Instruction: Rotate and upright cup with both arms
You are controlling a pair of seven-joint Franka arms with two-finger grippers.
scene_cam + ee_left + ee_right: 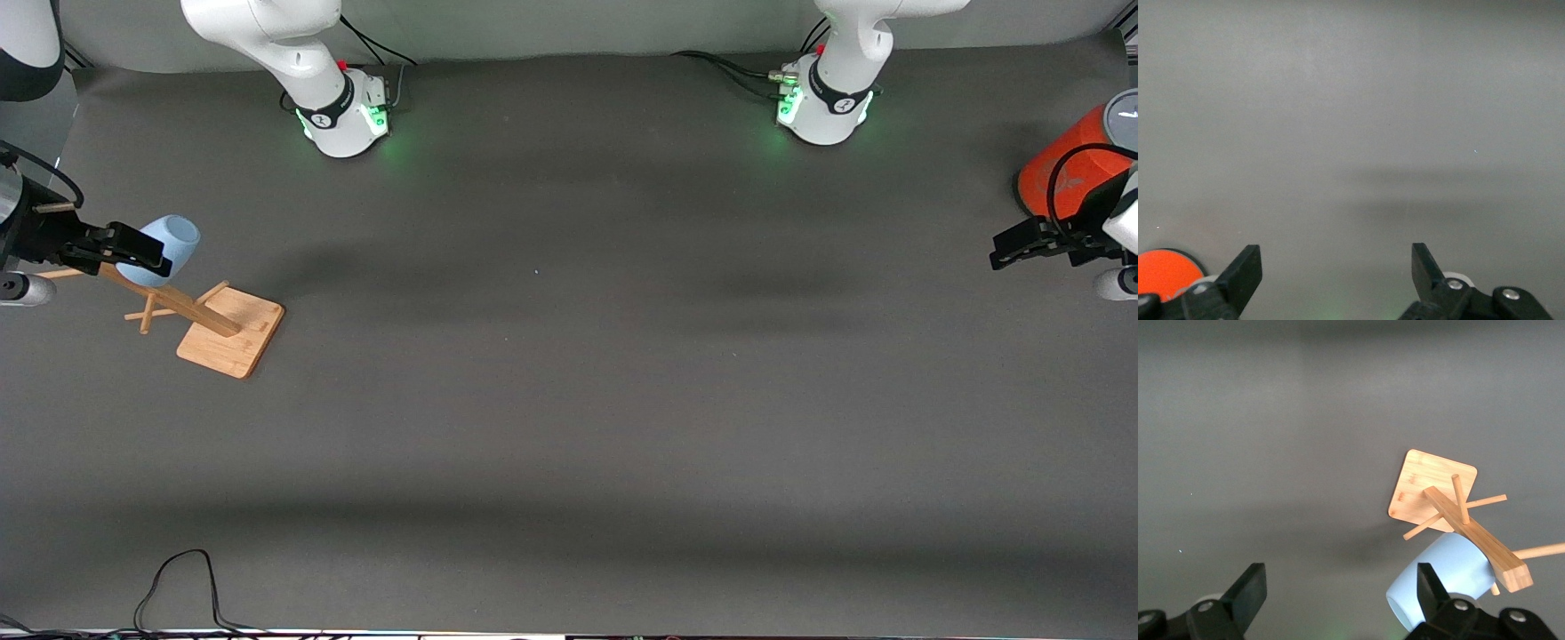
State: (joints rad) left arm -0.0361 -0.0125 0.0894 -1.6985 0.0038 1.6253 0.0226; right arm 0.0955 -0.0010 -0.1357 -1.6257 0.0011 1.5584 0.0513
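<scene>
The pale-blue cup [174, 244] hangs tilted on a peg of a wooden rack [233, 331] at the right arm's end of the table, its mouth pointing sideways. My right gripper [133, 252] is open right beside the cup, above the rack's stem. In the right wrist view the cup [1451, 577] lies partly behind one finger [1429, 587], and the gap between the jaws of my right gripper [1341, 590] is empty. My left gripper [1006, 251] is open and empty at the left arm's end of the table, by the orange cylinder. The left wrist view shows it [1336, 270] over bare mat.
A large orange cylinder [1067, 169] with a grey top stands by the left gripper and shows in the left wrist view [1161, 270]. The rack's base [1431, 483] and pegs spread under the cup. A black cable [178, 582] lies at the table's near edge.
</scene>
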